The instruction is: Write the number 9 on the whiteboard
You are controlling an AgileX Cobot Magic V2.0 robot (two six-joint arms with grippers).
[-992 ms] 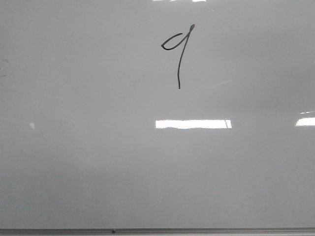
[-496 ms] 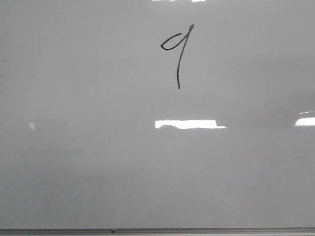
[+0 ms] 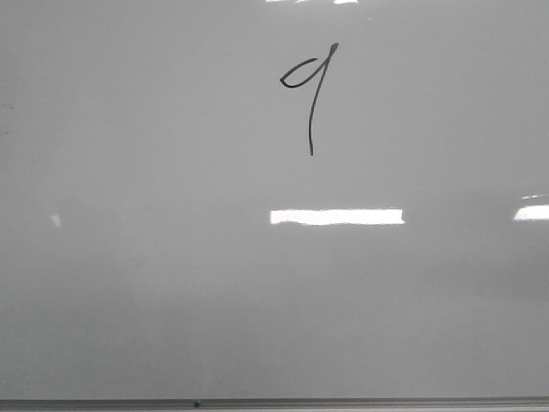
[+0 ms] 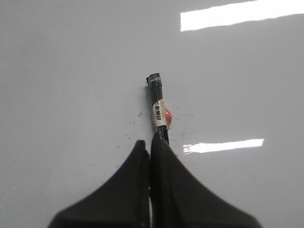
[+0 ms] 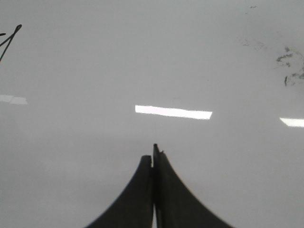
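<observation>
The number 9 (image 3: 314, 99) is drawn in thin black line high on the whiteboard (image 3: 171, 283), a little right of centre in the front view. Neither gripper shows in that view. In the left wrist view my left gripper (image 4: 151, 142) is shut with nothing in it; a black marker (image 4: 158, 102) with a white label and a red patch lies on the board beyond the fingertips. My right gripper (image 5: 153, 154) is shut with nothing in it, above bare board. Part of the 9 (image 5: 9, 42) shows at the edge of the right wrist view.
The board's thin grey frame edge (image 3: 343, 402) runs along the near side. Bright rectangular light reflections (image 3: 336, 216) lie on the glossy surface. Dark ink smudges (image 5: 289, 61) mark the board in the right wrist view, and small specks (image 4: 135, 124) surround the marker.
The 9 is unchanged. A shadow that cut the lower edge of the central light reflection half a second ago is gone, and the bar is whole again.
</observation>
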